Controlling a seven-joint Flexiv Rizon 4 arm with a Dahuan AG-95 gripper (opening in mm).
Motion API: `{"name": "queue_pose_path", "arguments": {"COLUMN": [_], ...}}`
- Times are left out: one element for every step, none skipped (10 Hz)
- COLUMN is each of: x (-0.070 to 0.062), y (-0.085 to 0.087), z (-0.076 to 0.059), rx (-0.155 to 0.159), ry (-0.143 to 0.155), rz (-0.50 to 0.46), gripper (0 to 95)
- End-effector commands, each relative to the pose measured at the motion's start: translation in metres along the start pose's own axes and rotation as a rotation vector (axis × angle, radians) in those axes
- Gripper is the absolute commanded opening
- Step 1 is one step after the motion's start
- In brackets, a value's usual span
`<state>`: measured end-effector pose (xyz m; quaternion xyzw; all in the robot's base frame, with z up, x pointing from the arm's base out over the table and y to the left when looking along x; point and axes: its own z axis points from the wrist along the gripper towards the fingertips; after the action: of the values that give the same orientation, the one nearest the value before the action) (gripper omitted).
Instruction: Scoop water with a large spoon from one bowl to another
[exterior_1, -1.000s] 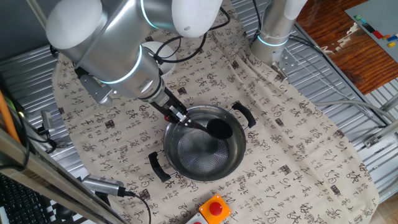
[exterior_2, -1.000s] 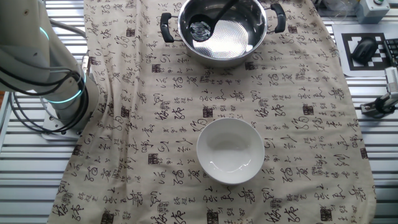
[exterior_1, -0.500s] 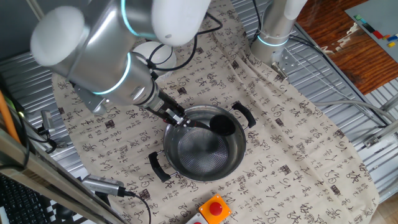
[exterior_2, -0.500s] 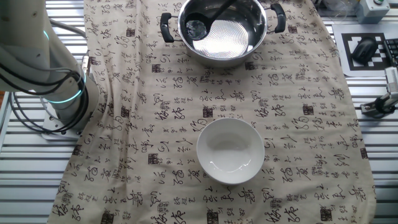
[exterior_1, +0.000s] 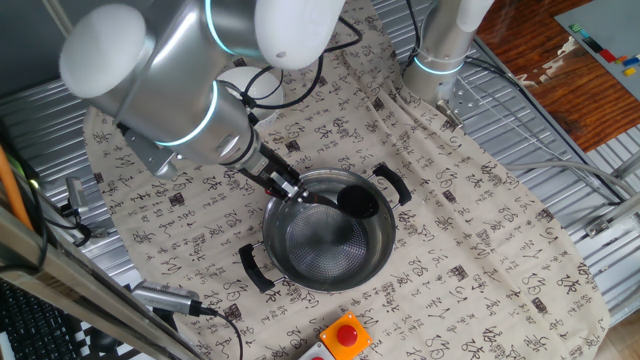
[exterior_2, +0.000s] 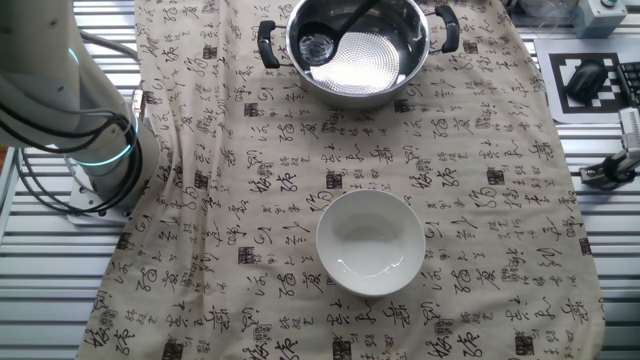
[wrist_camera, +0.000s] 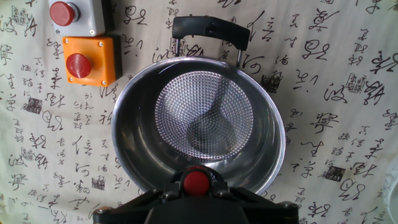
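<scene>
My hand grips the large spoon by its handle, scoop dipped inside the steel pot at one worktop edge; carrying water to the white bowl near mid-worktop remains undone, I judge.

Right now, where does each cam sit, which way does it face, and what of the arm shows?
One fixed view: high, on the steel pot side; arm fills upper left, fingers holding the ladle.
The other fixed view: high, on the opposite side, white bowl near, pot far; only the robot base.
Hand view: down the ladle's red-tipped handle into the pot; the black fingers show at the bottom edge.
All three show pot and ladle.
</scene>
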<state>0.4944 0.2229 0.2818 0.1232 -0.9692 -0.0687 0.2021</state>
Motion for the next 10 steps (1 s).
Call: {"name": "queue_pose_path", "arguments": {"x": [-0.0021,-0.0021,-0.0021,-0.0021,-0.0021,-0.0021,-0.0021,-0.0021,-0.0021,-0.0021], "y": [0.0008,0.0008,0.0008,0.0008,0.0008,0.0008,0.0008,0.0008,0.0008,0.0008], "z": [-0.0021,-0.0021,-0.0021,-0.0021,-0.0021,-0.0021,-0.0021,-0.0021,-0.0021,-0.0021], "rx": [0.001,0.000,0.000,0.000,0.000,-0.001,-0.006,-0.007,-0.006,-0.005], "ry": [0.006,0.006,0.006,0.007,0.008,0.007,0.006,0.003,0.000,-0.002], "rz": [0.000,-0.001,-0.002,-0.003,-0.003,-0.003,-0.005,-0.002,0.005,0.010], "gripper": [0.0,0.0,0.0,0.0,0.0,0.0,0.0,0.0,0.0,0.0]}}
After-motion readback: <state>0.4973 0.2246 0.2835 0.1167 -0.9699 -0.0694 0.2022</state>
